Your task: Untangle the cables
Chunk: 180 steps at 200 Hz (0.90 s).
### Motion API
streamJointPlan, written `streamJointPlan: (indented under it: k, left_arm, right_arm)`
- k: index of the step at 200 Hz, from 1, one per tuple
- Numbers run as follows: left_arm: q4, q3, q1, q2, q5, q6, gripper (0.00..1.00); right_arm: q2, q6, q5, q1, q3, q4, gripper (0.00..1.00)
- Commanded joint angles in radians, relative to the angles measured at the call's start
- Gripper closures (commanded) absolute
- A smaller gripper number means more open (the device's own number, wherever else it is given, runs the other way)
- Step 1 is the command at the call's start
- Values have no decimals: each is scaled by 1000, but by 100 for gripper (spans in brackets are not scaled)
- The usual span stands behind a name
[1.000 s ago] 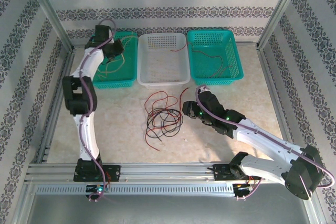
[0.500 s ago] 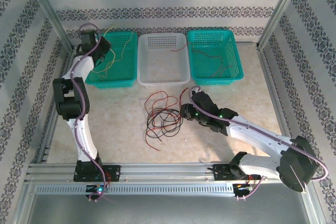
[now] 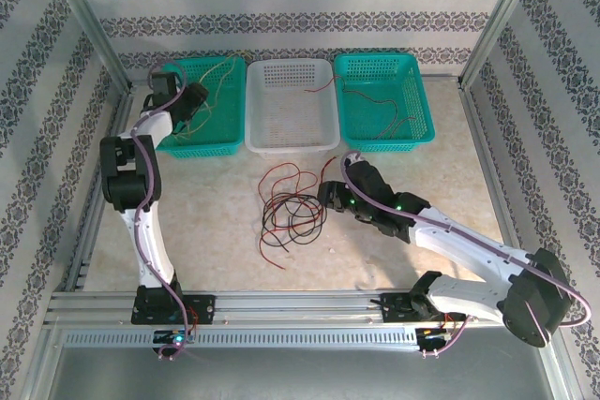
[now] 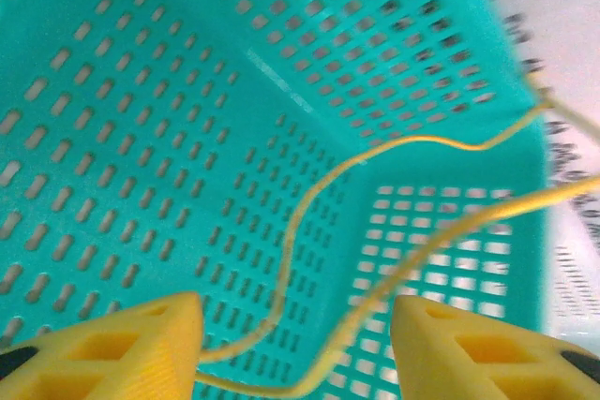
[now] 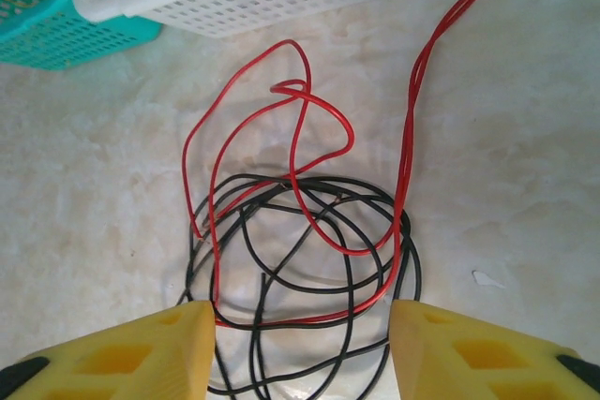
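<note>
The right tool (image 5: 298, 330) hangs low over the counter (image 5: 525, 166), spread wide and gripping nothing. The knot of red and black cables (image 5: 300, 231) lies on the counter right in front of it. Farther back, the left tool (image 4: 295, 334) is down inside the left green basket (image 4: 112, 138). It is wide open too, and a loose yellow cable (image 4: 298, 217) trails through its gap, unclamped.
</note>
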Motion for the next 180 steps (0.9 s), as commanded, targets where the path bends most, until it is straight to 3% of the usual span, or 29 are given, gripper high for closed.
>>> streamJointPlan:
  k: [1, 34, 56, 93, 130, 163, 180]
  left_arm:
    - [12, -2, -10, -159, -23, 36, 44]
    - [-105, -86, -10, -347, -109, 73, 44]
    - [-147, -191, -9, -491, -100, 75, 45]
    - [-168, -460, -44, -786, 21, 103, 47]
    - [-194, -678, -198, -1006, 260, 179, 49]
    - [-317, -782, -345, -1164, 228, 257, 52]
    - [-298, -863, -369, -1235, 224, 238, 52]
  right_arm:
    - [5, -1, 26, 13, 50, -34, 43]
    - [61, -10, 69, 41, 88, -36, 38]
    - [136, -32, 84, 30, 124, -39, 34]
    - [320, -103, 47, -34, 201, -16, 32]
    - [527, -214, -35, -66, 325, -15, 38]
    - [655, -285, 2, -66, 415, -52, 50]
    - [653, -303, 11, -50, 426, -61, 71]
